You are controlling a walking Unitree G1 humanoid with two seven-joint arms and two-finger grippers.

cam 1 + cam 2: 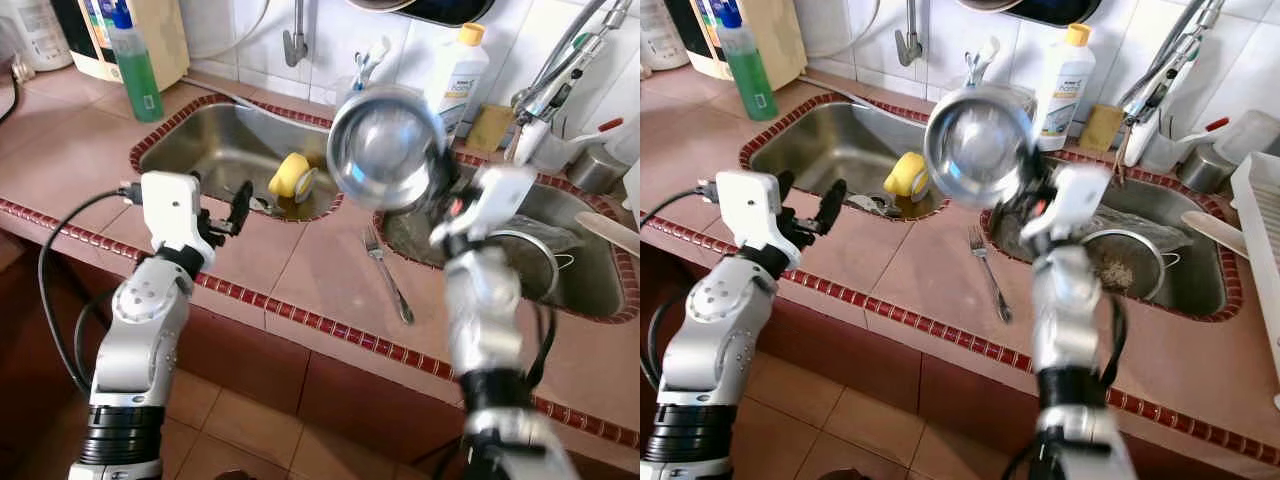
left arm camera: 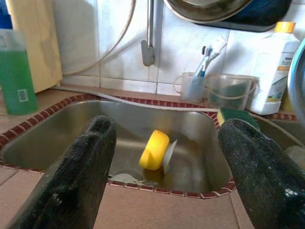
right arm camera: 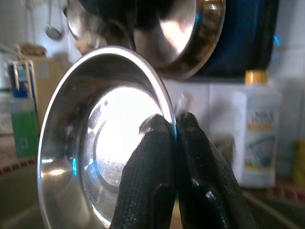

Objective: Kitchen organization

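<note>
My right gripper (image 1: 438, 172) is shut on the rim of a shiny steel bowl (image 1: 386, 148), held up tilted above the counter strip between the two sinks; the right wrist view shows both fingers (image 3: 155, 157) pinching the bowl (image 3: 95, 143) edge. My left gripper (image 1: 238, 208) stands open over the counter at the front edge of the left sink (image 1: 215, 140), holding nothing. A yellow cup (image 2: 155, 150) lies on its side in that sink. A fork (image 1: 388, 275) lies on the counter between the sinks. The right sink (image 1: 1200, 285) holds a metal strainer (image 1: 1122, 262).
A green soap bottle (image 1: 135, 65) stands at the back left. A white detergent bottle (image 1: 457, 75), a toothbrush cup (image 2: 193, 87) and a sponge (image 2: 236, 116) line the back wall. A ladle (image 1: 294, 40) hangs over the left sink. A white dish rack (image 1: 1260, 230) sits far right.
</note>
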